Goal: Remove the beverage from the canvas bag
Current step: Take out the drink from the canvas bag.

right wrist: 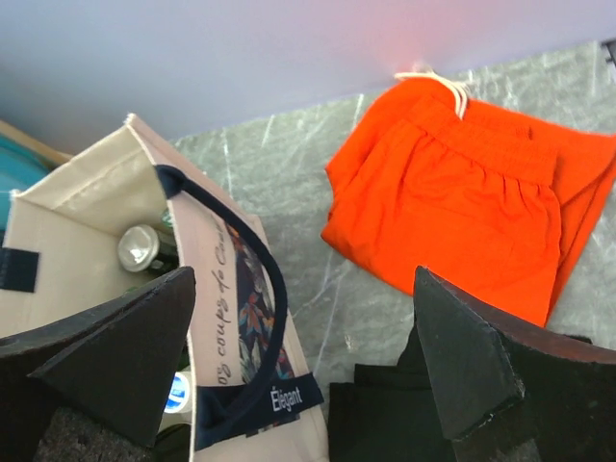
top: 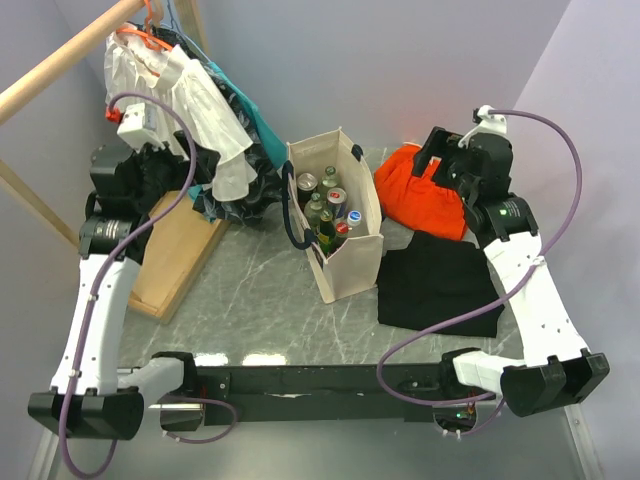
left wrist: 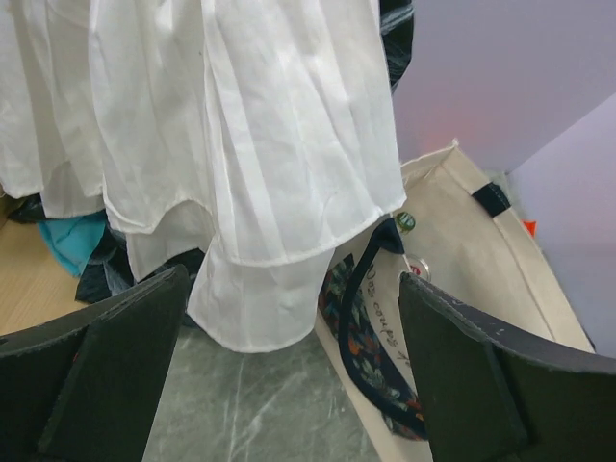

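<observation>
A boxy beige canvas bag (top: 352, 268) stands upright and open near the middle of a grey marbled table (top: 250, 310). The beverages (top: 326, 205) are packed close together inside it: several cans and green bottles, tops up, all below the bag's rim. A dark strap handle (right wrist: 262, 289) droops over the bag's printed side.

At 2 o'clock from the bag lies a folded orange cloth (top: 425, 195). At 4 o'clock, just beside the bag, a black cloth (top: 440, 285) lies flat. At 10 o'clock, white garments (top: 200, 100) hang from a wooden rail (top: 60, 65). At 8 o'clock, a wooden board (top: 180, 255) rests on the table's edge.

The right gripper (right wrist: 303, 274) hovers at 2 o'clock from the bag, above the orange cloth, jaws spread wide with nothing between them. The left gripper (left wrist: 294, 279) hangs at 10 o'clock, facing the white garments' hem, jaws also spread wide and empty.
</observation>
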Action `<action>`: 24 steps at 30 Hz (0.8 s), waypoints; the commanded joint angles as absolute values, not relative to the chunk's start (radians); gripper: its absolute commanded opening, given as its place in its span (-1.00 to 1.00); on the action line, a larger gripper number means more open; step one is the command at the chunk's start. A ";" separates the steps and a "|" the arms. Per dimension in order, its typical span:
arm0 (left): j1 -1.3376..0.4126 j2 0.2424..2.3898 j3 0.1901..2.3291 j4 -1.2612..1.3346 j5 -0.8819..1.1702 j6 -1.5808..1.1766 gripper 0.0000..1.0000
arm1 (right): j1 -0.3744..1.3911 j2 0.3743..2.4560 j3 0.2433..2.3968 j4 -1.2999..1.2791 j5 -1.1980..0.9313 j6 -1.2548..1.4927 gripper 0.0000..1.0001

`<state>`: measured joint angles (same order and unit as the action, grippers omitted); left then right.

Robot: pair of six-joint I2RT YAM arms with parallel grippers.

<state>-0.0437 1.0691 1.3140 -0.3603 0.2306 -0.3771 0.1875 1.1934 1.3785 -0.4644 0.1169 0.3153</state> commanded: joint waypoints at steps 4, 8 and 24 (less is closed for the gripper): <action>-0.054 1.183 1.526 -0.540 0.233 -0.298 0.93 | 0.193 1.152 1.465 -0.446 0.058 0.275 1.00; -0.054 1.158 1.511 -0.496 0.273 -0.296 0.93 | 0.193 1.140 1.454 -0.448 0.080 0.290 1.00; -0.054 1.133 1.440 -0.393 0.403 -0.342 0.93 | 0.193 1.088 1.405 -0.518 -0.078 0.209 1.00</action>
